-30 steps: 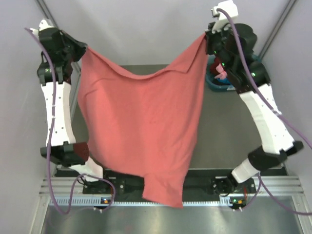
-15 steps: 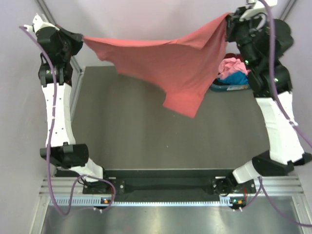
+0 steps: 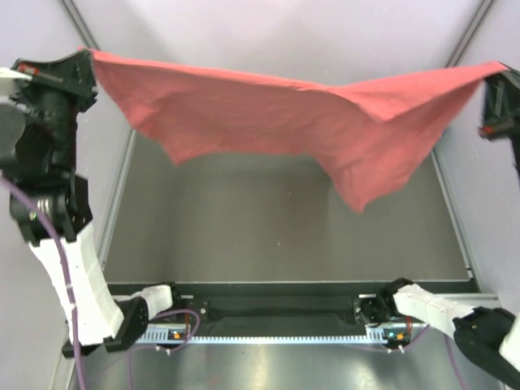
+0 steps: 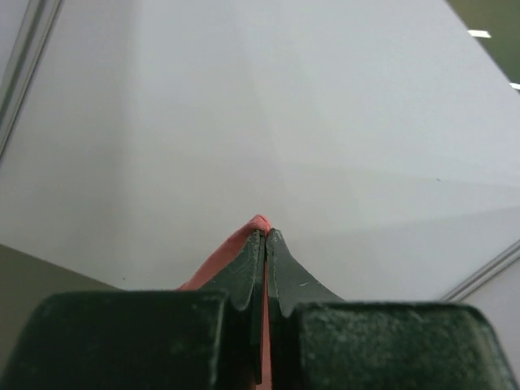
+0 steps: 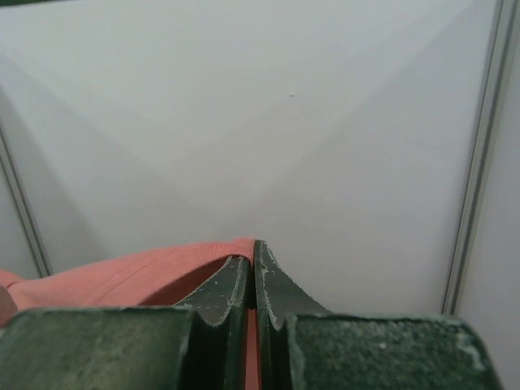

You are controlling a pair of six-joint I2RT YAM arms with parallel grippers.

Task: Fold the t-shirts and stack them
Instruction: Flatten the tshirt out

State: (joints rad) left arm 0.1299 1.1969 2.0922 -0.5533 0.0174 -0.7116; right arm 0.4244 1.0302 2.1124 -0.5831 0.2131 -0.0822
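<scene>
We judge the large salmon-red cloth t-shirt (image 3: 309, 122) limp and light, best held by the corners our left claw (image 4: 266, 237) and right claw (image 5: 253, 248) clench.

No readable text, label or number anywhere.

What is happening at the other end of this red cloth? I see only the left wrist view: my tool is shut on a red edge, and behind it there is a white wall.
Observer: The right tool is shut on the other end of the t-shirt.
Operator: Does the cloth lie on the table?
Observer: No. In the top view it hangs spread between the left tool and the right tool, and it looks clear of the table.
Operator: Is it stretched flat?
Observer: Not fully. Its right part droops lower than the rest.
</scene>
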